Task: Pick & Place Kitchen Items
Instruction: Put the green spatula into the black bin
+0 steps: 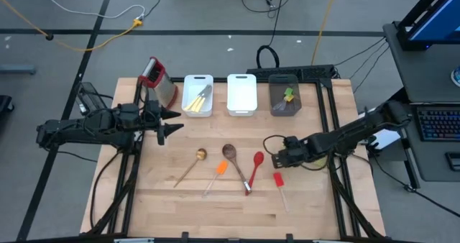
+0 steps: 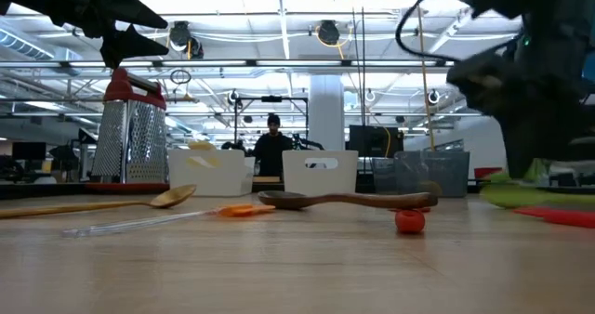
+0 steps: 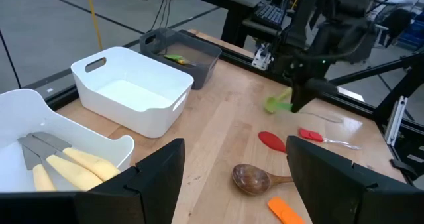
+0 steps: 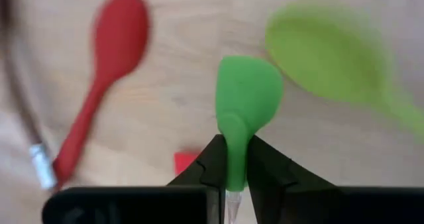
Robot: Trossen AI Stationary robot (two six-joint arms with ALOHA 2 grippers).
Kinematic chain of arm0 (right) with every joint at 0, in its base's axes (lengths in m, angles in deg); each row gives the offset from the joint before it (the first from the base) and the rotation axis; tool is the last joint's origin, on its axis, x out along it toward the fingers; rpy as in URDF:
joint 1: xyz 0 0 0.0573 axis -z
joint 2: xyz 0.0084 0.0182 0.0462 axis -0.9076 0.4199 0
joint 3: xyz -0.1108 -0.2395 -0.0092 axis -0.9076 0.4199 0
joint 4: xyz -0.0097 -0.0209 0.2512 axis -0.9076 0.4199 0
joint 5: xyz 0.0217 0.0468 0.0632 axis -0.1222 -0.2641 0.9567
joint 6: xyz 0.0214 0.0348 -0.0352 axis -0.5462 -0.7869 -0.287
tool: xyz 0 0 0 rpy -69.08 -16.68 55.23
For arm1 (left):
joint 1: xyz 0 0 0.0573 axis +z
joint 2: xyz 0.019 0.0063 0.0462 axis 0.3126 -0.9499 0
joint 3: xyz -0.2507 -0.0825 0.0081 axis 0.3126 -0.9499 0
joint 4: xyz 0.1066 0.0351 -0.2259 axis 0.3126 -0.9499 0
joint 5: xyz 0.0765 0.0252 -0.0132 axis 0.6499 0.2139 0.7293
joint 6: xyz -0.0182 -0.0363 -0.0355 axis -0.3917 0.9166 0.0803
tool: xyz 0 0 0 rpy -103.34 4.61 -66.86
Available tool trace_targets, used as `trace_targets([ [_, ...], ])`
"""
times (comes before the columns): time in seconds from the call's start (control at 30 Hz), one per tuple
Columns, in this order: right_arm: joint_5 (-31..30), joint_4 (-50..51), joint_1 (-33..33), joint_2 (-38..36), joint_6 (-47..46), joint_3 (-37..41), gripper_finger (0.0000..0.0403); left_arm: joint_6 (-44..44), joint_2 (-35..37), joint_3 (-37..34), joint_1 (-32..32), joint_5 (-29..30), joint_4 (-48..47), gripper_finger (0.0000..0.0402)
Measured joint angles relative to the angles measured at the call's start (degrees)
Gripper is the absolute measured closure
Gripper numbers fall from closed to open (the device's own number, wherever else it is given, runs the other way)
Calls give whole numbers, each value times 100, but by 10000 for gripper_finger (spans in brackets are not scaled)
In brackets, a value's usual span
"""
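My right gripper [image 1: 276, 155] is over the table's right middle, shut on a green mini spatula [image 4: 242, 105]. A lime-green spoon [image 4: 331, 52] shows on the wood just beyond it. On the table lie a pale wooden spoon [image 1: 192, 164], a dark wooden spoon [image 1: 233, 160], an orange spatula [image 1: 218, 171], a red spoon [image 1: 255, 167] and a red spatula [image 1: 279, 181]. My left gripper [image 1: 169, 125] is open and empty, above the table near the white bin that holds pale-handled knives [image 1: 198, 98]. My right gripper pinches the green spatula's neck [image 4: 232, 168], just behind the blade, between its two fingers. The fingers lie across the spatula, and the blade [image 4: 246, 91] sticks out to one side of them. The spatula looks lifted clear of the table.
A steel box grater [image 1: 158, 83] stands at the far left. An empty white bin [image 1: 242, 95] and a grey bin [image 1: 285, 99] holding green and yellow items stand along the far edge. The near part of the table [image 1: 215, 214] is bare wood. A person shows far behind in the low view [image 2: 272, 147].
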State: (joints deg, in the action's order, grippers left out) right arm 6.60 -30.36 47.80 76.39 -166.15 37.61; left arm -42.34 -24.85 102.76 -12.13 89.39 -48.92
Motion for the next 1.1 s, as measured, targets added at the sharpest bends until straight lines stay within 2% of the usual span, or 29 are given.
trace_targets([
  [0.23,145,-1316,2,-785,790,-2,374,9,0,0,0,0,25,133],
  [0.43,-268,-2835,178,-1329,2227,-7,374,12,0,0,0,0,172,133],
  [0.67,-474,-4740,905,-1688,4438,-11,374,15,0,0,0,0,175,133],
  [0.8,-470,-5677,1440,-1777,5316,-17,374,26,-1,0,0,0,173,133],
  [0.9,-603,-5851,1853,-1830,5606,-17,374,57,0,0,0,-2,174,133],
  [1.1,-1479,-5423,2703,-1843,5685,-17,374,331,0,0,0,-2,173,133],
])
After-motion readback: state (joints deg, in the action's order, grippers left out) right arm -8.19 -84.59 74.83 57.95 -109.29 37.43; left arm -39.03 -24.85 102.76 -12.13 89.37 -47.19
